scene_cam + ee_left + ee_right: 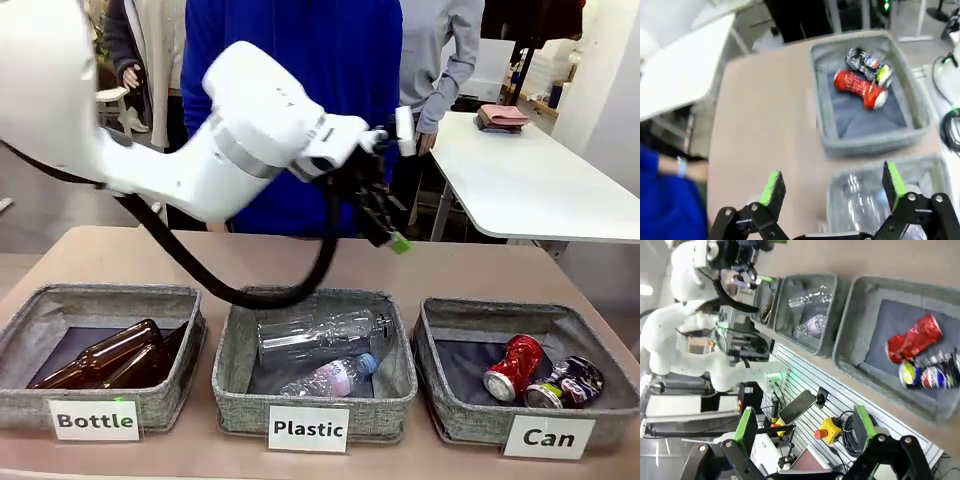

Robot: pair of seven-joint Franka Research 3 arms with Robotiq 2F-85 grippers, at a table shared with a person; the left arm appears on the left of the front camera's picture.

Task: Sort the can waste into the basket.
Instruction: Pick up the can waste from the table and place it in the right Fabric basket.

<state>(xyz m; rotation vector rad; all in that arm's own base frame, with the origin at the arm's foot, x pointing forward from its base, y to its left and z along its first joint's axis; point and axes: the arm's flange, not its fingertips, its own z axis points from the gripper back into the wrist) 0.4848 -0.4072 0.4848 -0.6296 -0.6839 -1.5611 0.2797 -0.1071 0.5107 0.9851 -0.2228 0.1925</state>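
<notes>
Fingers [892, 182] spread; dented cans [513, 366] in basket [455, 420]

White side table [530, 180] behind, pale wall [610, 70], tan tabletop [470, 270]

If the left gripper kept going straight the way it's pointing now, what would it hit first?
Most likely the tabletop. The left gripper, open and empty, aims at bare table beside the Can basket, with the Plastic basket just off its line. Depth is unclear.
</notes>
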